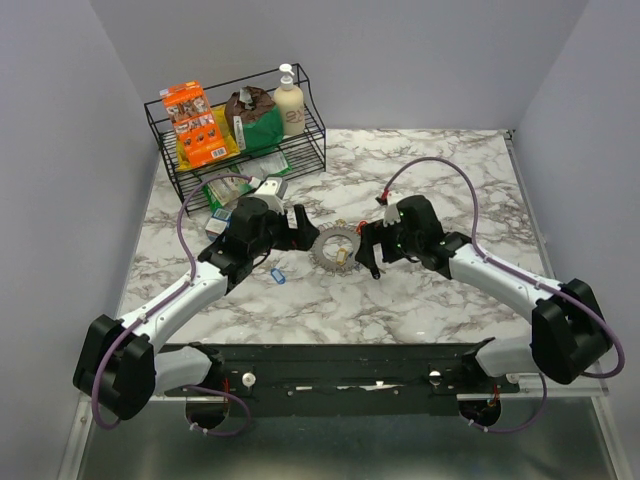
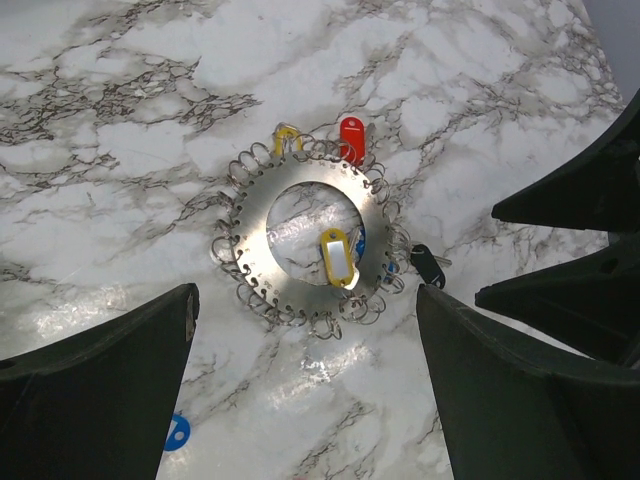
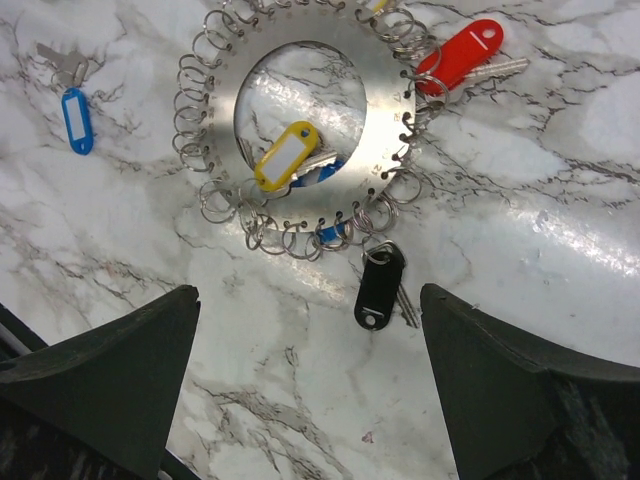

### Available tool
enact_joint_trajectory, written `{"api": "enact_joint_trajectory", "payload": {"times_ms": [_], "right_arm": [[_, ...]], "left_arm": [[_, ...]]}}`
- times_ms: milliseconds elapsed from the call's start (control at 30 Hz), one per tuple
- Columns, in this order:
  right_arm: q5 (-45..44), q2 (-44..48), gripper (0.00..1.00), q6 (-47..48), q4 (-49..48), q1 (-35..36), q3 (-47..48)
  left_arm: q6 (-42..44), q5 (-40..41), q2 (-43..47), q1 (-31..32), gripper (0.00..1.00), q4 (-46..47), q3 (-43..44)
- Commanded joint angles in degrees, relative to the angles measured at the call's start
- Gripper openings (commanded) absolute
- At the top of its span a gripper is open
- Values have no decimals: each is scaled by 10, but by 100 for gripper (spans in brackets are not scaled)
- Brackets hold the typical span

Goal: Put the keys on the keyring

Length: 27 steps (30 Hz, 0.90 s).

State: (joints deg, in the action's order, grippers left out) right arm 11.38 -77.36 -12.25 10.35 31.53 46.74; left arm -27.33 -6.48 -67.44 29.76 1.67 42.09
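Both arms are nosed in on the keyring (image 1: 333,246), a steel disc rimmed with little split rings, lying flat at mid-desk (image 1: 420,300). The left tool (image 1: 303,236) gapes wide on the ring's left and the right tool (image 1: 366,252) gapes wide on its right, and neither is holding a thing.

From the right wrist, a red key (image 3: 460,55) and a black key (image 3: 380,290) sit at the rim, apparently hooked on. A yellow key (image 3: 287,155) lies across the central hole, and I can't tell whether it's attached.

The one to watch is the blue key (image 3: 76,120). It's loose on the marble, apart from the ring, off the ring's left, near-side edge. That's the left arm's side: in the left wrist view it peeks out right beside one of that tool's fingers (image 2: 100,400), while the right tool would have to reach across the ring. In the right wrist view its long axis runs up the frame, silver blade on top and tag below.

My read is that this is the left arm's pick, once it turns to straddle the tag.
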Motion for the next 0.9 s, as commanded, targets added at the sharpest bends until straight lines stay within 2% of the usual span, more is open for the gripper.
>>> {"api": "enact_joint_trajectory", "payload": {"times_ms": [0,300,400,700,867], "right_arm": [[-56,-21,100,18,13,32,35],[-129,-80,83,33,42,92,77],[-143,-96,81,29,48,105,87],[-173,-119,56,39,58,125,93],[-179,-127,50,37,63,131,92]], "left_arm": [[11,13,11,-1,99,-15,10],[15,12,18,-5,99,-33,14],[15,12,19,-4,99,-33,12],[12,3,12,-7,99,-33,12],[4,-5,12,-6,99,-31,11]]}}
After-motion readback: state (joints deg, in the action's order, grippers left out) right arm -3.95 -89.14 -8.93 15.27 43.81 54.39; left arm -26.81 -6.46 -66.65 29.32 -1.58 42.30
